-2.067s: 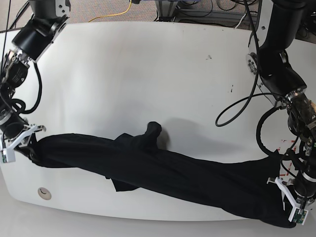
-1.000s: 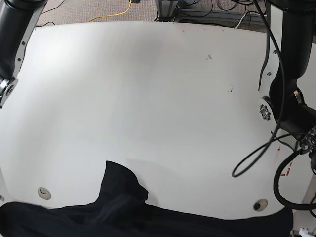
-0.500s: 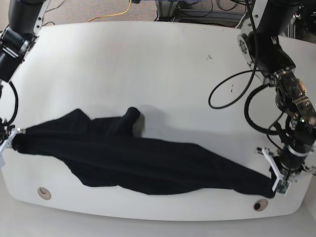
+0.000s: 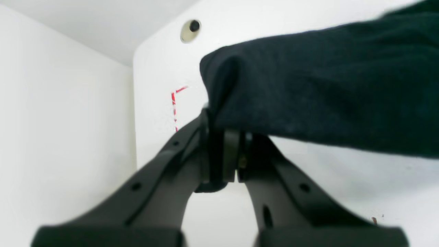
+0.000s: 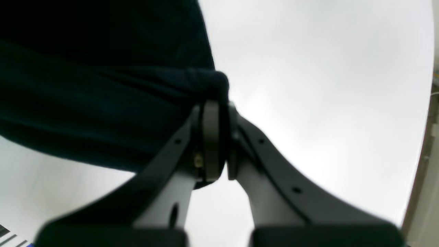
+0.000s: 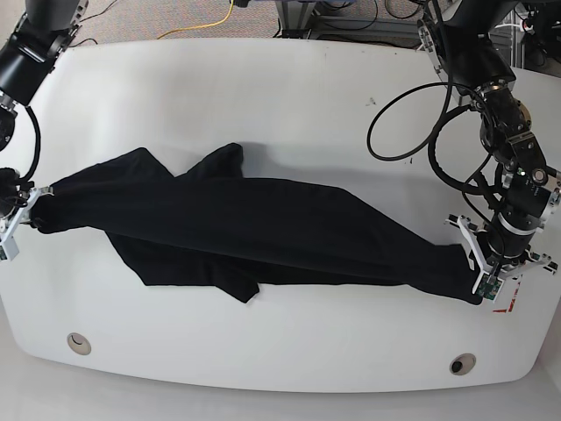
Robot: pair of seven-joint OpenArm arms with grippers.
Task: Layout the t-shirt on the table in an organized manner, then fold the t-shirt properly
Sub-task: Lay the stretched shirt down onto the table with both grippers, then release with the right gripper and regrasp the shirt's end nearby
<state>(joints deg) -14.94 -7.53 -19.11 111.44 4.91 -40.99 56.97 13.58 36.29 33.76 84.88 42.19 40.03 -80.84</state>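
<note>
The t-shirt (image 6: 263,232) is stretched in a long dark band across the white tabletop (image 6: 263,105), running from its left side in the base view down toward the right side, and I have it pinched at both ends. My left gripper (image 6: 480,279), on the right of the base view, has its fingers (image 4: 219,154) clenched on a bunched corner of the fabric, which shows clearly in the left wrist view, with the red tape mark (image 4: 175,103) and a grommet hole (image 4: 190,30) behind it. My right gripper (image 6: 19,224), on the left of the base view, is likewise clamped on the other end, the cloth wadded right at its fingers (image 5: 212,144). As I judge it, the layout step is only partly done: the shirt is pulled lengthwise but it is rope-like and twisted, not flat. A loose flap hangs out toward the near edge below the main band, and another lump of fabric, perhaps a sleeve, pokes up on the far side. I cannot tell from these views which ends I am holding, hem or shoulders. What is left, I think, is nearly everything: spread the body flat, square the sleeves, and then make all the folds. No fold is in place yet.
</note>
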